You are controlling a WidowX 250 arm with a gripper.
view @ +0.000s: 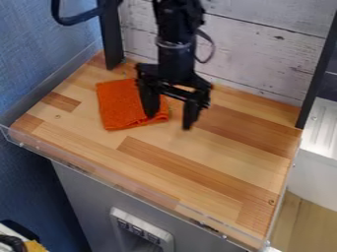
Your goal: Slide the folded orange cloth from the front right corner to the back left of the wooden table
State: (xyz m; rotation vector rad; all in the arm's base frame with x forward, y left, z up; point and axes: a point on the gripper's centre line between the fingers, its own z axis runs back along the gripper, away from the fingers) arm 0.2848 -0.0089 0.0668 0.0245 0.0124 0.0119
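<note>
My black gripper [170, 117] hangs over the back left part of the wooden table, its two fingers spread apart and pointing down. An orange cloth [120, 106] lies folded on the tabletop under and to the left of it. The left finger is in front of the cloth's right part, close to it; whether they touch I cannot tell. The right finger hangs beyond the cloth's right edge, over bare wood. Part of the cloth is hidden behind the left finger.
The wooden table [217, 167] has a clear raised rim [118, 186] along its front. Behind it stands a whitish plank wall [263, 49], with black posts at the back left and right. A blue wall is on the left.
</note>
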